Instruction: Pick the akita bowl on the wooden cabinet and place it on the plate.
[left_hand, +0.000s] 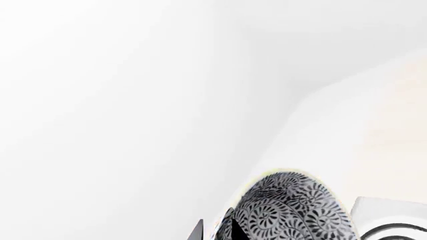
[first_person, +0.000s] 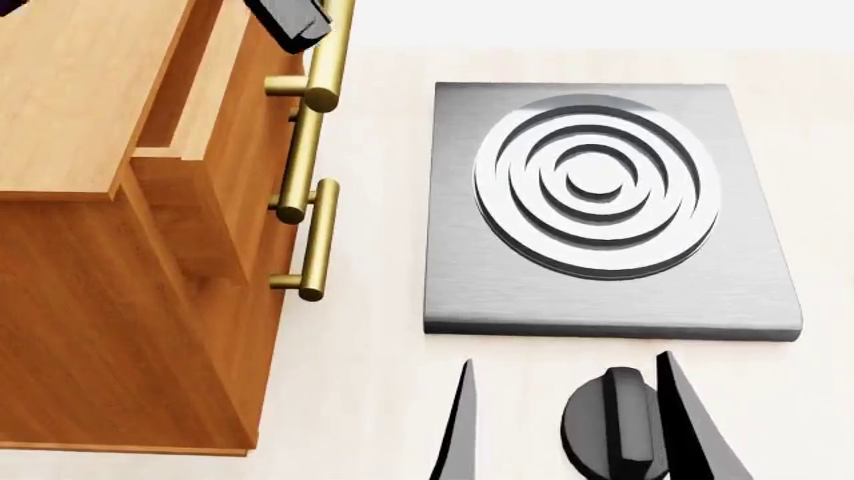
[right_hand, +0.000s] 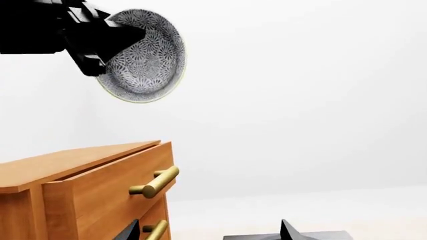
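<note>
Our black left hand (right_hand: 110, 30) clamps the rim of the round black-and-white patterned akita bowl (right_hand: 143, 57), tilted in the air above the orange-brown wooden cabinet (right_hand: 87, 195). Our right hand (first_person: 561, 425) hangs with fingers parted near the grey square stove plate (first_person: 607, 200) on the pale surface (first_person: 374, 390).

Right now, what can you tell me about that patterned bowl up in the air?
The bowl is round and shallow, covered inside and out in grey-black floral swirls, with a pale rim; it looks ceramic. It is tipped on its side, held at the rim by the left gripper, lifted clear above the wooden cabinet, touching nothing else.
</note>
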